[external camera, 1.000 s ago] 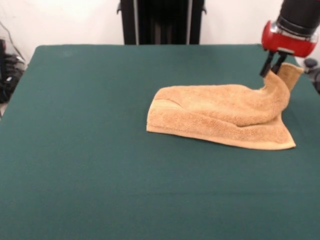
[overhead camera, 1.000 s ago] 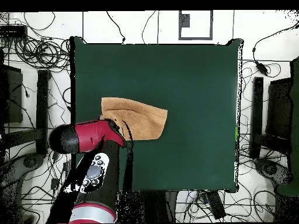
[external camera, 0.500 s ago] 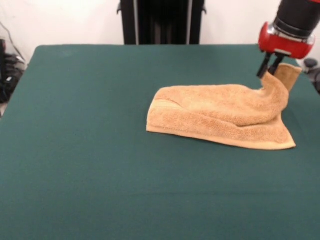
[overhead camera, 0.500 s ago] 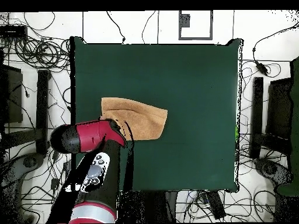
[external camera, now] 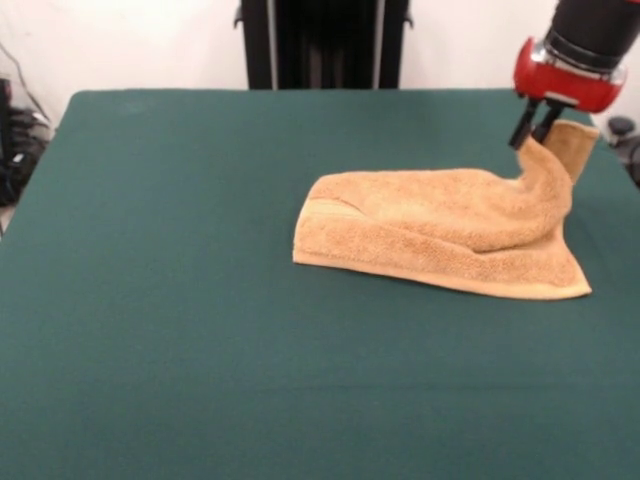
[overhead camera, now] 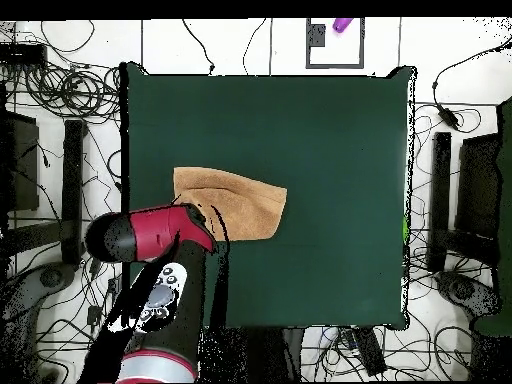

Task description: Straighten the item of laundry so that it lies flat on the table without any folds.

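The orange-tan fluffy terry-cloth towel (external camera: 440, 225), soft, limp and light by my reading, lay doubled on the dark green felt-topped table (external camera: 180, 330) toward its right edge, one far corner peaked. I had the red-and-black arm's gripper (external camera: 532, 128) pinched on that corner, arm descending steeply from above.

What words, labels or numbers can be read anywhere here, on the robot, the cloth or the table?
None can be read.
The towel and the table bear no print.
The arm's panel of buttons shows marks too small to read.
The gripper pinching the towel's raised corner carries no label that shows.
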